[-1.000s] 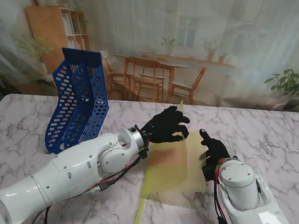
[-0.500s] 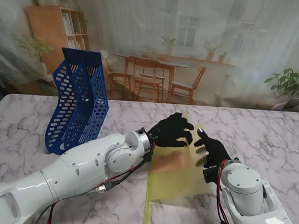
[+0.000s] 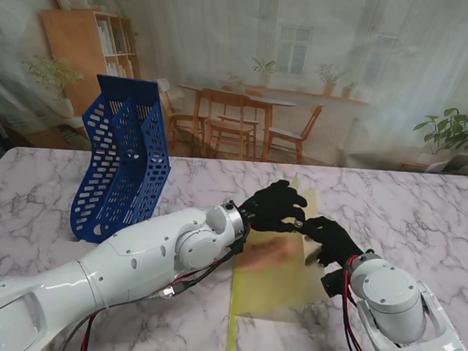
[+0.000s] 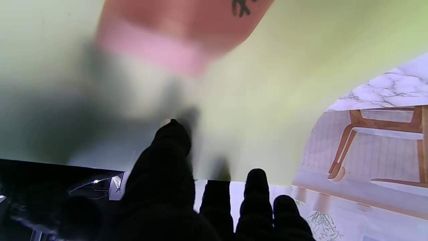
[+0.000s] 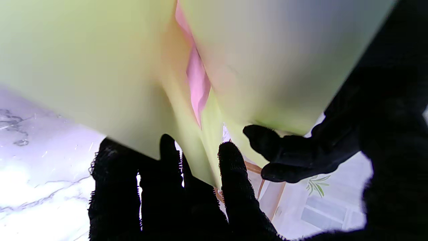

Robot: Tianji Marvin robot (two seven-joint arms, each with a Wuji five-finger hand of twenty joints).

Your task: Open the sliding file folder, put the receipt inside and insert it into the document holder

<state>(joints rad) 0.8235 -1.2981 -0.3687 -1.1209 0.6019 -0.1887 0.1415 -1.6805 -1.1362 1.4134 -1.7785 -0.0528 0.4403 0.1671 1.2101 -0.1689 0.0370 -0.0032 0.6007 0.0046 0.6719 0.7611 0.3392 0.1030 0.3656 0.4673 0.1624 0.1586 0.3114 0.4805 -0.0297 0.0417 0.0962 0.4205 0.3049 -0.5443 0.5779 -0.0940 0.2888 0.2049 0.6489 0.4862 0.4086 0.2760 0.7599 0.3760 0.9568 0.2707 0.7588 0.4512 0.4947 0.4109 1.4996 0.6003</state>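
Now folder (image 3: 280, 267) between both hands.

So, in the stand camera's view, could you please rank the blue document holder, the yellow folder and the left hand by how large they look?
1. blue document holder and yellow folder: similar, no ranking.
2. left hand, clearly smallest.

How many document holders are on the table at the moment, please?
1: the blue document holder stands on the marble table at the far left, apart from both hands. Nothing suggests another, though the arms hide some surface.
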